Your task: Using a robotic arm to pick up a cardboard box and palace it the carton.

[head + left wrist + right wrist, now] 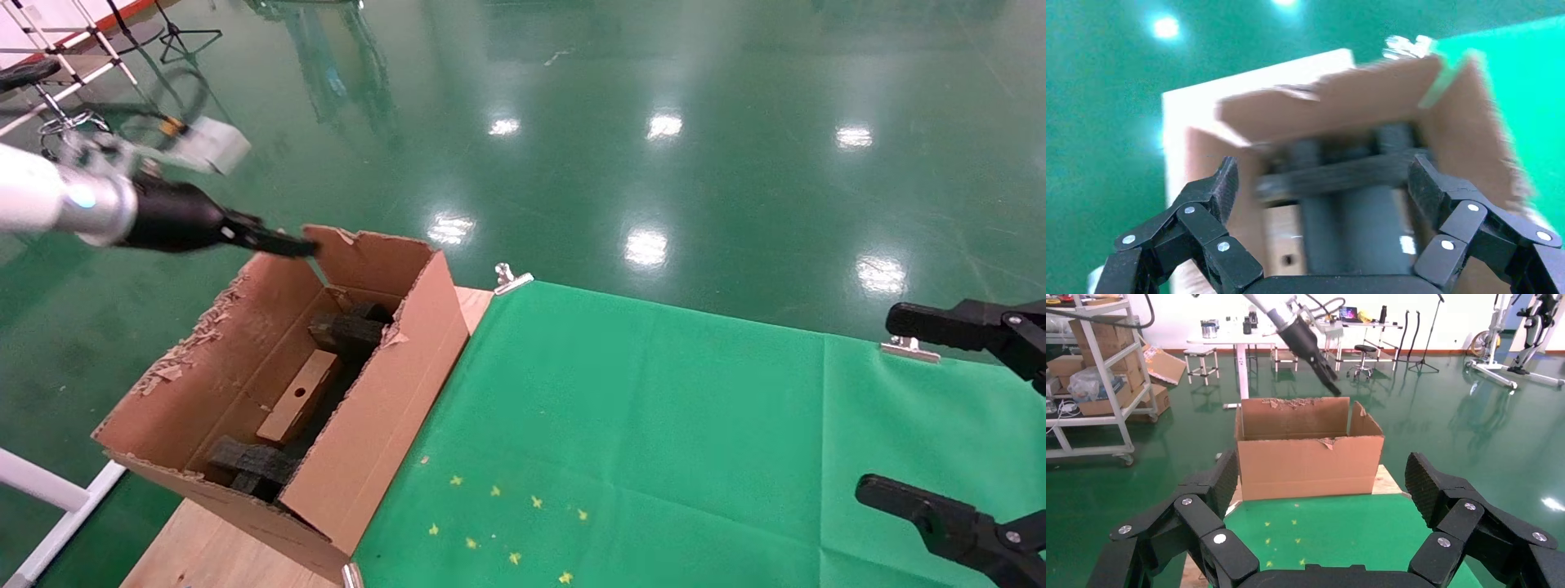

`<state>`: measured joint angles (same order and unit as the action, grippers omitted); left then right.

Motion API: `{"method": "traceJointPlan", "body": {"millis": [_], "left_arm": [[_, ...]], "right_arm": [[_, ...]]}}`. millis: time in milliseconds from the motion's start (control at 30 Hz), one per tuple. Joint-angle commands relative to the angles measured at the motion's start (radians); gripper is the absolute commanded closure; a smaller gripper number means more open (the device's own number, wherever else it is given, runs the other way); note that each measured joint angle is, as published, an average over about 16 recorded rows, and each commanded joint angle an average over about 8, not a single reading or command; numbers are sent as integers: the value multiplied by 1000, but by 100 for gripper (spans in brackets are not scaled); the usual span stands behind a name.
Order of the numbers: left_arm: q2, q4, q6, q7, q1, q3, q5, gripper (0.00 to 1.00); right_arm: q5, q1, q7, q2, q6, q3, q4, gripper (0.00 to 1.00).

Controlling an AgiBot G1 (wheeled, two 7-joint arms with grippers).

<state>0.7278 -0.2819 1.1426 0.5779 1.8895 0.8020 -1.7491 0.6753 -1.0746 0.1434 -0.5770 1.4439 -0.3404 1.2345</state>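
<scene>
The small taped cardboard box with a round hole lies inside the carton, between black foam pieces. My left gripper on the white arm hovers above the carton's far end. In the left wrist view the left gripper is open and empty, looking down on the foam and the box. My right gripper is open and empty at the right edge over the green cloth. The right wrist view shows the right gripper, with the carton and the left arm beyond.
The carton stands on the left end of a wooden table. A green cloth with small yellow marks covers the rest, held by metal clips. Shiny green floor lies beyond; shelves and stools stand far off.
</scene>
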Motion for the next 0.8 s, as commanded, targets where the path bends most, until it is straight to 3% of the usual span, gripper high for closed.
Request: {"method": "traceJointPlan", "body": {"millis": [33, 800], "left_arm": [[-4, -33, 12, -13, -27, -17, 34, 0], [-54, -467, 165, -182, -380, -243, 475, 0]], "right_arm": [[0, 0, 0, 0, 0, 0, 0, 0], [0, 0, 0, 0, 0, 0, 0, 0]]}}
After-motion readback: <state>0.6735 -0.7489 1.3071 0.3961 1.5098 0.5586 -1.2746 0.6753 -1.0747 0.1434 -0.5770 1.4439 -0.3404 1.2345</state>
